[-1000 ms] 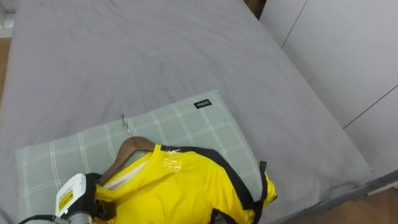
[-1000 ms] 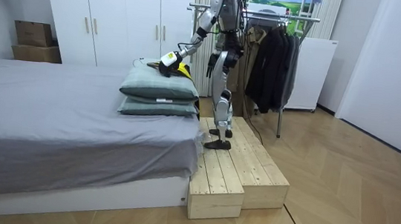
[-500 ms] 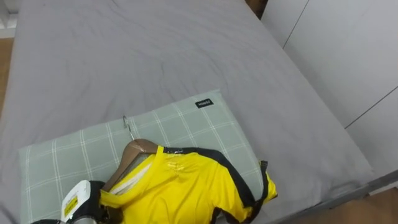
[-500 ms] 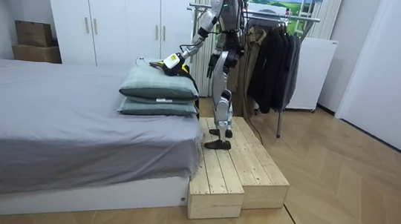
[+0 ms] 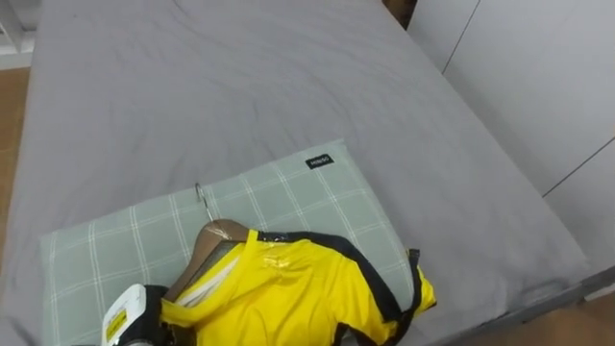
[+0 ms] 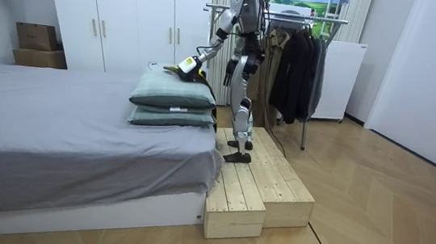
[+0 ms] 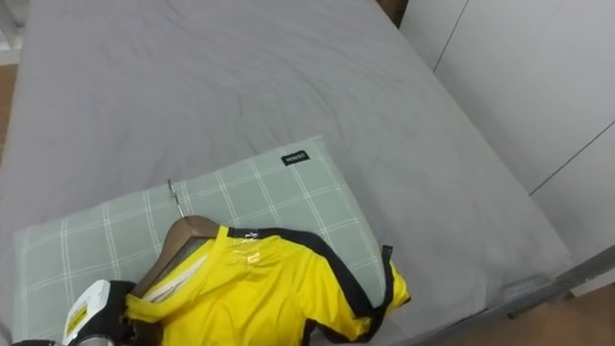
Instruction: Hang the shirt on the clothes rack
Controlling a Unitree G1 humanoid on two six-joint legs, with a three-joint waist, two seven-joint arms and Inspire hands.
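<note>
Eye views: left hand (image 5: 133,322) at yellow shirt (image 5: 298,293) on wooden hanger (image 5: 217,235), grip cannot be told; room view adds clothes rack (image 6: 330,20) behind robot

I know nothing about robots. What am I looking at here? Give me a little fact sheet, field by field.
robot stands: on a wooden platform beside the bed
garment: yellow shirt with black trim, on a wooden hanger
lies on: checked green pillow
left hand: at the shirt's collar end; grip unclear
right hand: low beside its body
behind the robot: clothes rack with dark coats
hanging done: not yet
</note>
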